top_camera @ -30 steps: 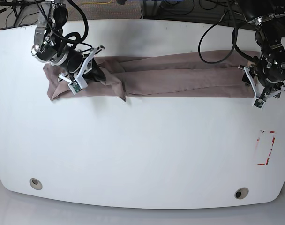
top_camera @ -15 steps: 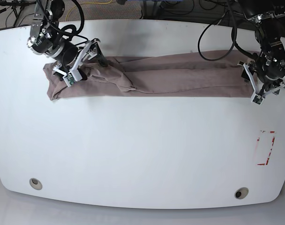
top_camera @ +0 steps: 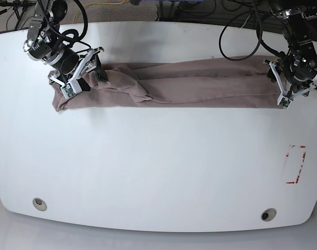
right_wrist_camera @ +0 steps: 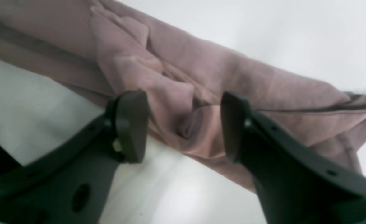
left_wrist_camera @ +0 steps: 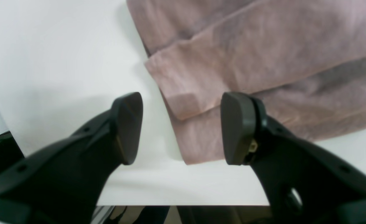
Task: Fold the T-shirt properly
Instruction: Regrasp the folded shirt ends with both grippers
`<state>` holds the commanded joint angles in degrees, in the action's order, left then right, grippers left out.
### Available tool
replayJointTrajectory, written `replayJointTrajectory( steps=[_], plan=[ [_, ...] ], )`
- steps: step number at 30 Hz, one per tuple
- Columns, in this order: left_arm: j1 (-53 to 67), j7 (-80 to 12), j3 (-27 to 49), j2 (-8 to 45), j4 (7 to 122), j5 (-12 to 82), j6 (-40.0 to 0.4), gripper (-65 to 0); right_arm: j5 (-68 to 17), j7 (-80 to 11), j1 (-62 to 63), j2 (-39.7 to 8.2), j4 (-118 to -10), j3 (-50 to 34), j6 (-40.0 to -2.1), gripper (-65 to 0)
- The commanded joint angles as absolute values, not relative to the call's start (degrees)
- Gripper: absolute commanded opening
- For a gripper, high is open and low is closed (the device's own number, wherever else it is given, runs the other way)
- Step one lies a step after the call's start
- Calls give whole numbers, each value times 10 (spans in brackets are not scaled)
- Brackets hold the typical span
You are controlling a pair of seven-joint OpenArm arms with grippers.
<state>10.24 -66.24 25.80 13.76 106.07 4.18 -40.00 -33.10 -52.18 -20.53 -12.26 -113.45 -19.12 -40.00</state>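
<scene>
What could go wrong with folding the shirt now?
The T-shirt has a bunched-up lump near the right gripper, so folding over it might leave a bump. Its layers don't line up at the end by the left gripper, so the edges could come out crooked. Both grippers are open just above the cloth, so one might snag only the top layer.

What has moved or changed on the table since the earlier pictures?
The right end effector has shifted outward toward the T-shirt's bunched end and now stands open. The folded flap there, which pointed toward the table's front, now lies swung toward the shirt's middle. The left end effector stays open over the other end, and the shirt's long strip looks unchanged.
</scene>
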Motion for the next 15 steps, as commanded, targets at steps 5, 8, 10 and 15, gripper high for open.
replayJointTrajectory(
  steps=[5, 8, 10, 15],
  plan=[
    [100, -662, 258, 138, 1061, 42, -400, -278, -331, -523, -209, -115, -1135, -134, -400, -344],
    [100, -662, 258, 138, 1061, 42, -400, -278, -330, -523, -222, -113, -1135, -98, -400, -355],
    [100, -662, 258, 138, 1061, 42, -400, -278, -329, -523, -231, -111, -1135, -86, -400, -361],
    [99, -662, 258, 138, 1063, 42, -400, -278, -331, -523, -242, -115, -1146, -87, -400, -361]
  ],
)
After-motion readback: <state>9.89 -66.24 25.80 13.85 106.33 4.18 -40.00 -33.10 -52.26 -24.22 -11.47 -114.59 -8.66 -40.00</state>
